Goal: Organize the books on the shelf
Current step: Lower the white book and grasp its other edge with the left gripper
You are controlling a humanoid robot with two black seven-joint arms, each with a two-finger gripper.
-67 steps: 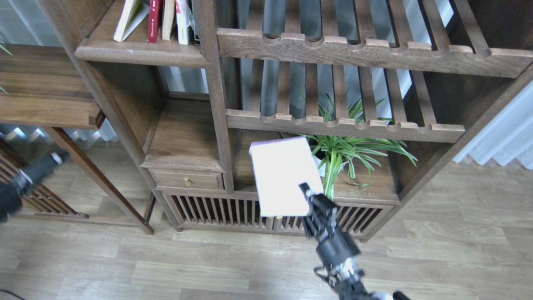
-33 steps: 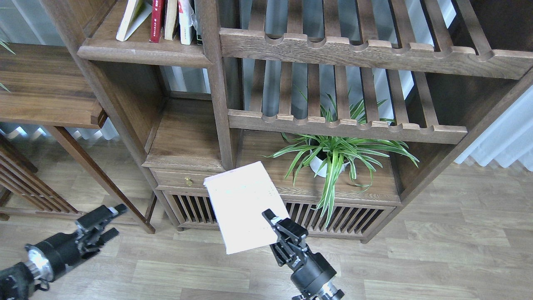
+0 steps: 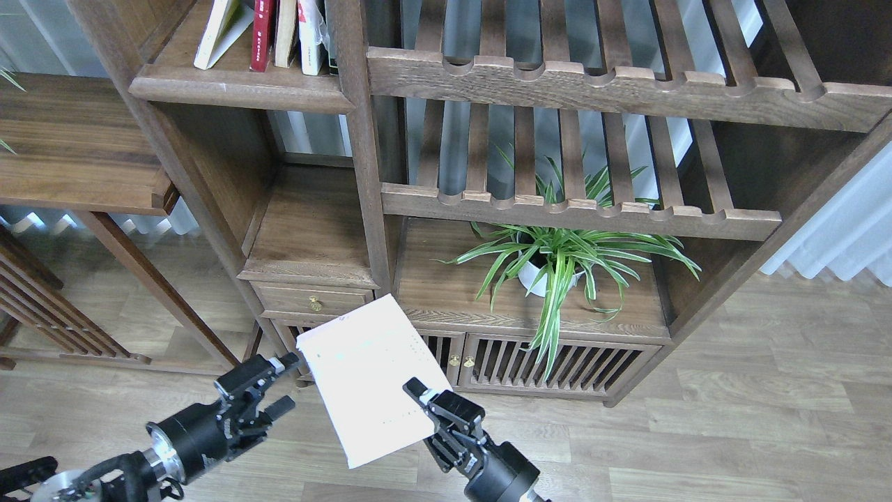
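My right gripper (image 3: pixel 420 394) is shut on the lower right corner of a pale lavender-white book (image 3: pixel 366 373) and holds it flat and tilted in front of the low cabinet. My left gripper (image 3: pixel 280 385) is open, just left of the book's left edge, its upper finger close to the book's corner. The shelf (image 3: pixel 237 87), a solid dark-brown board, is at the upper left. On it stand several books: a leaning yellow-green-edged one (image 3: pixel 211 31), a dark-red one (image 3: pixel 262 31) and pale ones (image 3: pixel 306 35).
Two slatted racks with notched front rails (image 3: pixel 592 80) fill the upper right. A potted spider plant (image 3: pixel 557 261) stands on the lower board. A cabinet with a drawer (image 3: pixel 313 301) and slatted doors is below. A wooden table (image 3: pixel 77 153) is at the left.
My right gripper has carried the pale book down and to the left, away from the plant. My left arm has swung in from the far left, up to the book's left edge.
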